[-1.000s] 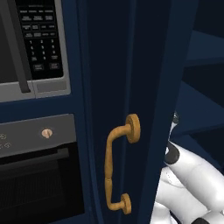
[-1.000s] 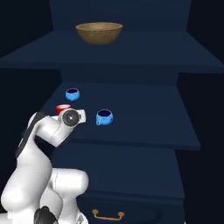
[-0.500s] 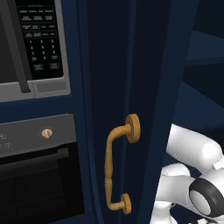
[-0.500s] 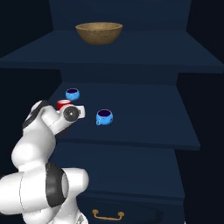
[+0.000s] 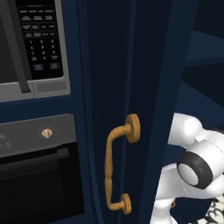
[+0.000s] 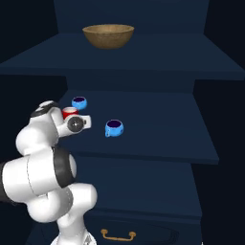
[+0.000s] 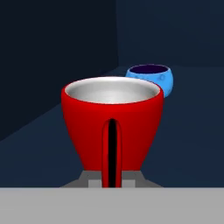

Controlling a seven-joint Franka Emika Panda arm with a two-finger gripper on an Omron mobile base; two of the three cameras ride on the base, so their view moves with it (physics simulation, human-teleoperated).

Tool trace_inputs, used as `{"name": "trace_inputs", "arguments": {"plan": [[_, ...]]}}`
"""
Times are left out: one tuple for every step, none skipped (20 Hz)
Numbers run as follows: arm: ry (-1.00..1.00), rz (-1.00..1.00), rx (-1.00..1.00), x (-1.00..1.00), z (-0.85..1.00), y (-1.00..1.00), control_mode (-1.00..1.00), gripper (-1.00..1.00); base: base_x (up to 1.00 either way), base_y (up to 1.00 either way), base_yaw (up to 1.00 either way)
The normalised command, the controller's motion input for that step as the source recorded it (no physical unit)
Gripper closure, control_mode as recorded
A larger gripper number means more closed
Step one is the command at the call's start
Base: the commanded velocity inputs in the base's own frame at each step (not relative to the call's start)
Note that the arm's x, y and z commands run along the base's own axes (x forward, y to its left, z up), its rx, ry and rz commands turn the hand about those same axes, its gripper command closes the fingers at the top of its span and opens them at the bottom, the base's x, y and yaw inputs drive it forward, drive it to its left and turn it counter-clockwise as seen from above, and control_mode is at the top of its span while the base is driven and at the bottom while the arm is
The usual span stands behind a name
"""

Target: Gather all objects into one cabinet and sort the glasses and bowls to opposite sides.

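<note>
just behind red cup (image 7: 112,127), blue vessel (image 7: 153,78)

microwave (image 5: 37,43) top-left | oven (image 5: 39,175) below | drawer w/ brass pull (image 6: 117,234)

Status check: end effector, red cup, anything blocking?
End effector shut on red cup, upright on middle shelf. Blue cup close behind it. Wooden bowl one shelf up.

You've got the bowl (image 6: 108,36) on the cabinet's (image 6: 143,129) top shelf, mid. Shelf below: two cups (image 6: 79,102) near left edge, third vessel (image 6: 114,128) twd front-centre.
</note>
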Motion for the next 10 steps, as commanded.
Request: {"name": "trace_inputs", "arguments": {"plan": [[0.0,0.0,0.0,0.21,0.0,0.05,-1.0,1.0,0.0,0.0,0.0],[0.0,0.0,0.0,0.13,0.0,0.0,-1.0,1.0,0.0,0.0,0.0],[0.0,0.0,0.0,0.13,0.0,0.0,-1.0,1.0,0.0,0.0,0.0],[0.0,0.0,0.0,0.11,0.0,0.0,-1.0,1.0,0.0,0.0,0.0],[0.0,0.0,0.0,0.15,0.0,0.0,-1.0,1.0,0.0,0.0,0.0],[0.0,0.0,0.0,0.16,0.0,0.0,-1.0,1.0,0.0,0.0,0.0],[0.0,0.0,0.0,0.14,0.0,0.0,-1.0,1.0,0.0,0.0,0.0],[0.0,0.0,0.0,0.14,0.0,0.0,-1.0,1.0,0.0,0.0,0.0],[0.0,0.0,0.0,0.12,0.0,0.0,-1.0,1.0,0.0,0.0,0.0],[0.0,0.0,0.0,0.16,0.0,0.0,-1.0,-1.0,0.0,0.0,0.0]]}}
